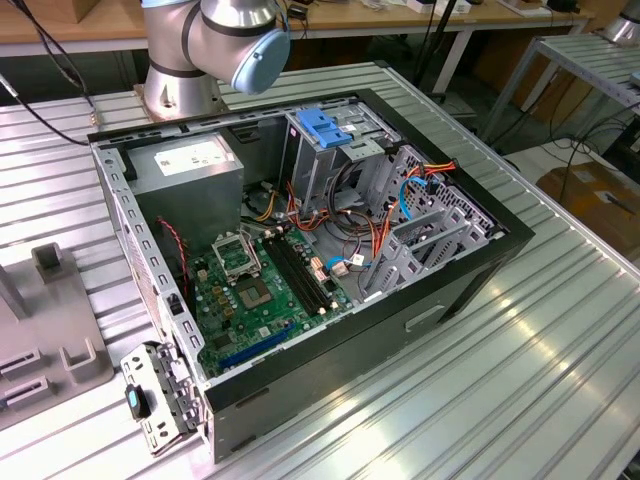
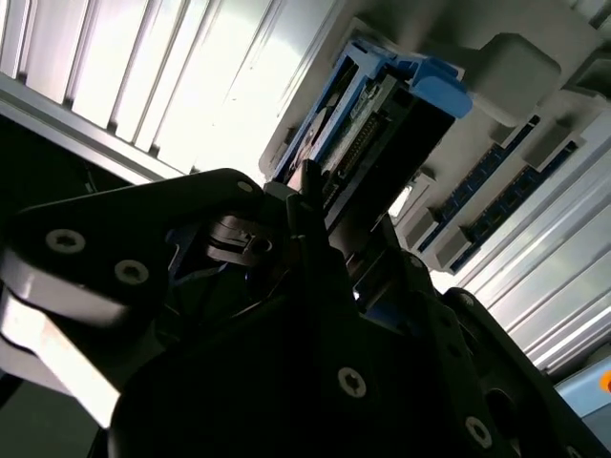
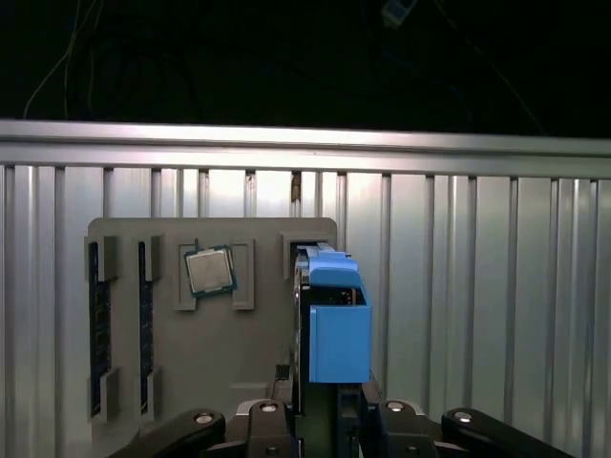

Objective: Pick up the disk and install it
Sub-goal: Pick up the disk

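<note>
End effector (image 3: 329,393) astride the upright disk (image 3: 340,334); clamped or not, we cannot tell; we'd pull it straight.

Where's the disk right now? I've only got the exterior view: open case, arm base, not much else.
Observer: Outside the case. In the first wrist view the disk is on edge above a grey holder tray on the ribbed table.
Operator: Gripper on it?
Observer: The gripper is right at the disk, lined up with its near end. I can't tell whether it grips.
Operator: Anything in that tray?
Observer: A processor chip sits in a pocket, and two memory sticks stand in slots further along.
</note>
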`<state>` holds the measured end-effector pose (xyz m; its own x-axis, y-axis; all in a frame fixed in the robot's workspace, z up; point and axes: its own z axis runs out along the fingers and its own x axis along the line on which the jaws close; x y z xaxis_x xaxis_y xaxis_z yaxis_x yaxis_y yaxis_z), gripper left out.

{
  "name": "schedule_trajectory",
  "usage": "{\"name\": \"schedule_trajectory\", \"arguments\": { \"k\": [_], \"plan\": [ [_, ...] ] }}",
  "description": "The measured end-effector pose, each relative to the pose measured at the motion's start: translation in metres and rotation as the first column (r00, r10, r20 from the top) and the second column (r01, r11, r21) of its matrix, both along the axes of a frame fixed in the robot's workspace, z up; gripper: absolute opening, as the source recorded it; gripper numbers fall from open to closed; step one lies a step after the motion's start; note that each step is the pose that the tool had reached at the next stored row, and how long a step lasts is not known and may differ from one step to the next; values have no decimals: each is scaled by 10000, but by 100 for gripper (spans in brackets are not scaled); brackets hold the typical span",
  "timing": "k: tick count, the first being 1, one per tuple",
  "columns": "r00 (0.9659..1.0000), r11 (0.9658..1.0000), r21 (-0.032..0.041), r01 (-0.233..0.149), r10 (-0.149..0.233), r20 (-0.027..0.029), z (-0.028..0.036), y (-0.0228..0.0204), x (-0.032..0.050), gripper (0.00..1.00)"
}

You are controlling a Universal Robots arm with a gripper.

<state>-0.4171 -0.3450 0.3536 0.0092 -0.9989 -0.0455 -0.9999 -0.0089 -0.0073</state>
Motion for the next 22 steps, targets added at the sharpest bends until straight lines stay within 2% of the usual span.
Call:
{"name": "schedule_trajectory", "arguments": {
  "k": [3, 7, 14, 15, 18, 20, 22],
  "plan": [
    [10000, 10000, -80, -1, 1, -2, 108, -1, 0, 35],
    [10000, 9998, -208, 0, 0, -1, 339, 0, 0, 35],
    [10000, 9995, -331, 0, 0, -1, 555, 0, 0, 35],
    [10000, 9993, -375, 0, 0, 0, 623, 0, 0, 35],
    [10000, 9988, -482, 0, 0, -1, 777, 0, 0, 35],
    [10000, 9986, -528, 0, 0, -1, 844, 0, 0, 35],
    [10000, 9985, -556, -1, 1, 0, 880, 0, 0, 35]
  ]
}}
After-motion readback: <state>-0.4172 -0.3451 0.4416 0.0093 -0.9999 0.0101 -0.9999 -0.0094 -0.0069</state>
